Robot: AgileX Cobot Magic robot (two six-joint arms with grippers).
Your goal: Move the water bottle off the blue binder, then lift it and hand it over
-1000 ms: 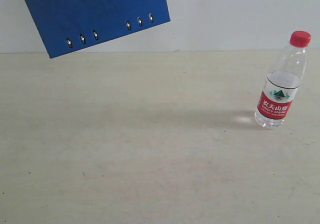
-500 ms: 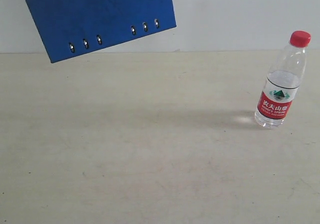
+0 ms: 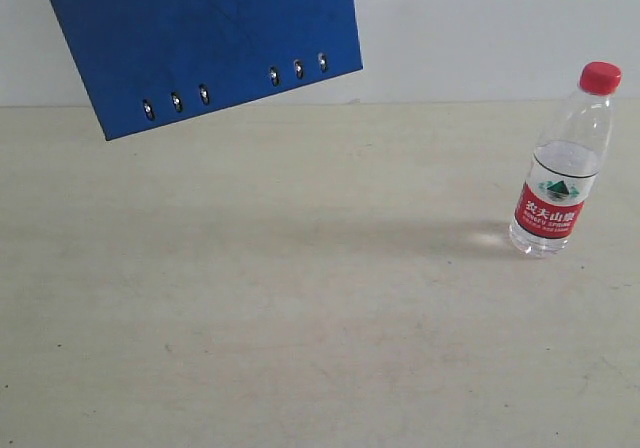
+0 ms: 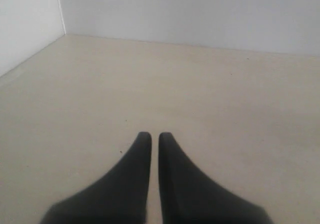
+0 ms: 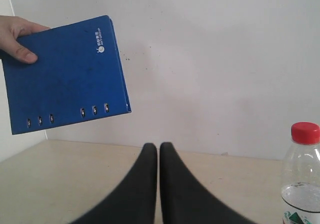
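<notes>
The water bottle (image 3: 562, 164), clear with a red cap and red label, stands upright on the beige table at the right; the right wrist view shows it too (image 5: 301, 176). The blue binder (image 3: 205, 38) hangs in the air above the table's far left, tilted, rivets along its lower edge. In the right wrist view a person's hand (image 5: 16, 38) holds the binder (image 5: 65, 74) by a corner. My left gripper (image 4: 151, 135) is shut with nothing in it, over bare table. My right gripper (image 5: 158, 146) is shut and empty, away from the bottle. Neither gripper shows in the exterior view.
A white wall (image 3: 480, 28) stands behind the beige table (image 3: 300, 298). In the left wrist view a second wall (image 4: 25, 24) closes off one side of the table.
The binder has come lower and slightly to the right in the exterior view. The bottle has not moved.
</notes>
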